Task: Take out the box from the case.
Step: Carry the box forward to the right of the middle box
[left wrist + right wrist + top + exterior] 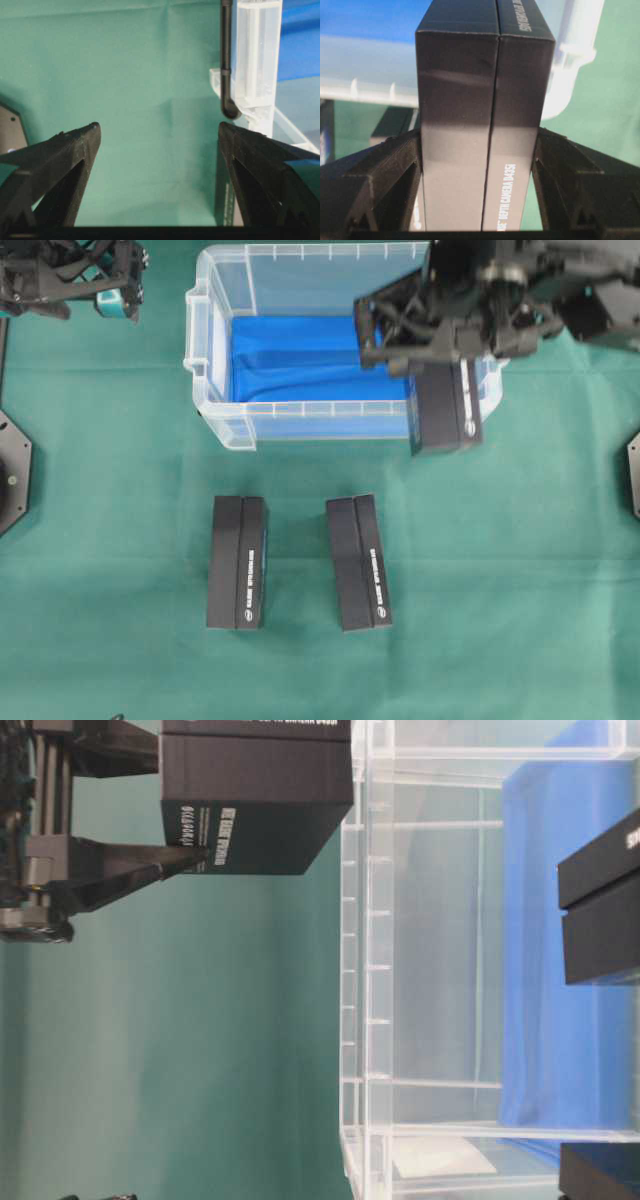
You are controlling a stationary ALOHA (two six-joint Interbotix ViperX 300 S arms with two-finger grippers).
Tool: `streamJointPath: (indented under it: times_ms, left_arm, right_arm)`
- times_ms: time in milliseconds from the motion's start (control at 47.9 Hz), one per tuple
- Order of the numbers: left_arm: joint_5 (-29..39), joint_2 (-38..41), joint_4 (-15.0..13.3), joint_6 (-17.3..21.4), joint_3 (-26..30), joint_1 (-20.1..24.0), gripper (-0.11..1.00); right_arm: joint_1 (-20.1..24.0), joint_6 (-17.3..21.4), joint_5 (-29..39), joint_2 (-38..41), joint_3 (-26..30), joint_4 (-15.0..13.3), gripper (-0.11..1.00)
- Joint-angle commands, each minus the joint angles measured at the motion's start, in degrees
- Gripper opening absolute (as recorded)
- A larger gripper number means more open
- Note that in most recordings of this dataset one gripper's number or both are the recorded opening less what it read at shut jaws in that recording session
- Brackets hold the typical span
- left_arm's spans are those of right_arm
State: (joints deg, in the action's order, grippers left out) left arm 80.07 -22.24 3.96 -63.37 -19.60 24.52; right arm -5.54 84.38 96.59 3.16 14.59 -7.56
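Green cloth (120, 540) under clear case (300, 425); right jaws pinching black box (448, 415), left jaws spread.

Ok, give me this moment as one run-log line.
right gripper: shut on black box, over case corner | left gripper: open, off to the side | two black boxes on cloth | case: no boxes

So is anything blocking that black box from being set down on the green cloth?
Nothing visible. The right gripper holds the box over the case's front right corner; the two other boxes lie apart, leaving bare green cloth beside them.
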Motion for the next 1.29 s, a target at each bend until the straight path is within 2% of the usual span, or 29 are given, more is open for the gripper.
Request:
streamJointPath:
  times_ms: [0,334,626,751,960,1273]
  left_arm:
    - [0.00,-1.14,0.09,0.18,0.44,0.35,0.98]
    - [0.09,-1.93,0.09,0.18,-0.35,0.88,0.98]
    - [0.00,-1.93,0.09,0.26,-0.35,1.14,0.98]
    - [0.00,-1.93,0.09,0.26,-0.35,1.14,0.98]
    - [0.00,-1.93,0.09,0.26,-0.35,1.14,0.98]
    - [0.00,-1.93,0.09,0.18,-0.44,1.14,0.98]
  right_arm:
    - [2.64,1.32,0.26,-2.37,0.70,-0.26,0.64]
    - [12.57,11.60,3.16,-2.11,0.26,-0.26,0.64]
    - [18.81,19.42,3.16,-1.85,0.26,0.00,0.64]
    - [20.04,20.83,3.16,-1.67,0.26,0.18,0.64]
    - [20.21,21.01,2.99,-1.14,-0.26,0.09,0.64]
    - [20.21,21.62,-2.64,-0.97,-6.24,0.79,0.64]
